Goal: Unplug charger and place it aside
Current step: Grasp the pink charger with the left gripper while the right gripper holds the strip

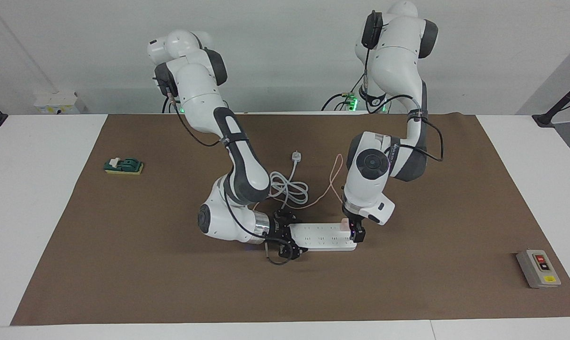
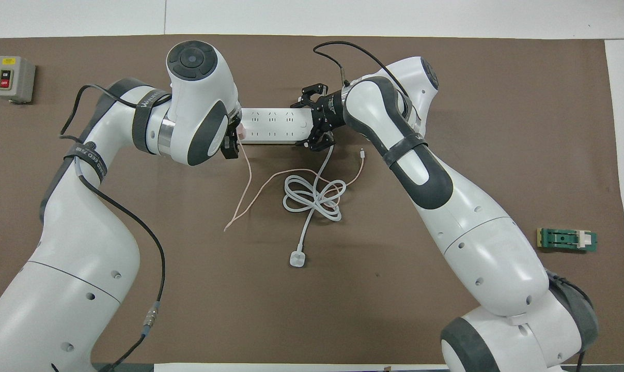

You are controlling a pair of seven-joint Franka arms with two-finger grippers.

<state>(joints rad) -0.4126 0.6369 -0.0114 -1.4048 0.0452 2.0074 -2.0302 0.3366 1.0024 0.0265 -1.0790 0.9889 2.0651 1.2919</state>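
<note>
The pale pink charger [image 1: 345, 225] sits plugged into the power strip [image 1: 320, 236] at its left-arm end, between the open fingers of the left hand [image 1: 356, 231]. The right hand [image 1: 290, 236] straddles the strip's other end, fingers spread wide around it.

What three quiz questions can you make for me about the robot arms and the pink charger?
1. True or false: the charger is plugged into the power strip.
2. Which gripper is at the charger? A) left gripper B) right gripper
3. Fill in: the white plug lies ___ to the robots than the power strip.

Key: 1 true; 2 A; 3 nearer.
</note>
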